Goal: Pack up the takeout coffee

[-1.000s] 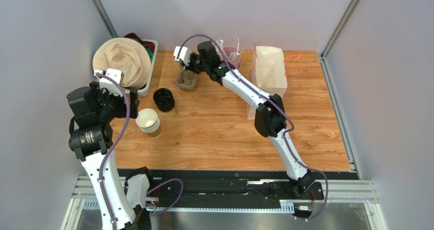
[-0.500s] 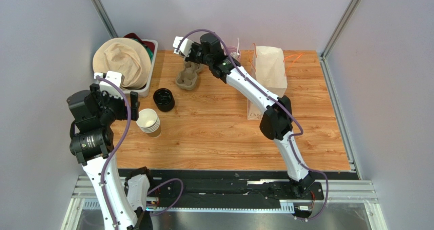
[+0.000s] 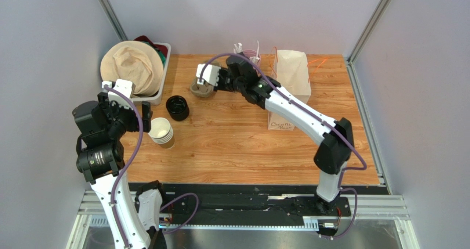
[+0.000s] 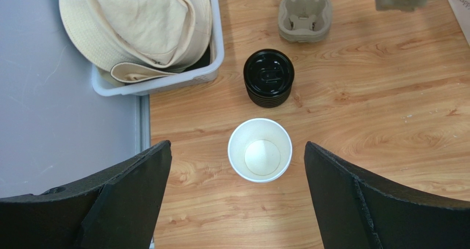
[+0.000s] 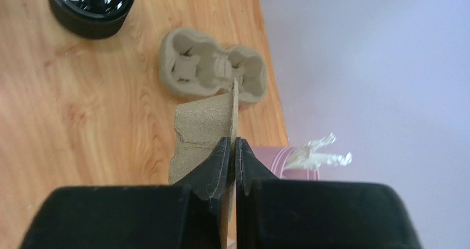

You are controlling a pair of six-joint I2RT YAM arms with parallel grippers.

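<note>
Your table (image 3: 231, 133) is matt wood-grain, the cup carrier (image 5: 212, 72) rough moulded pulp, the lids (image 4: 268, 78) glossy black plastic. The hat (image 4: 138, 23) is soft cream cloth in a smooth white plastic bin (image 4: 182, 79). The tan piece (image 5: 201, 122) held by the right gripper (image 5: 232, 144), itself matt black, looks rough and fibrous.

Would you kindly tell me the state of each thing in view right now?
Left gripper: open, empty.
Right gripper: shut on cardboard piece.
Cardboard piece: held aloft by its edge.
Cup carrier: lying flat, empty.
Cup stack: upright, top cup empty.
Black lids: stacked.
Paper bag: upright.
</note>
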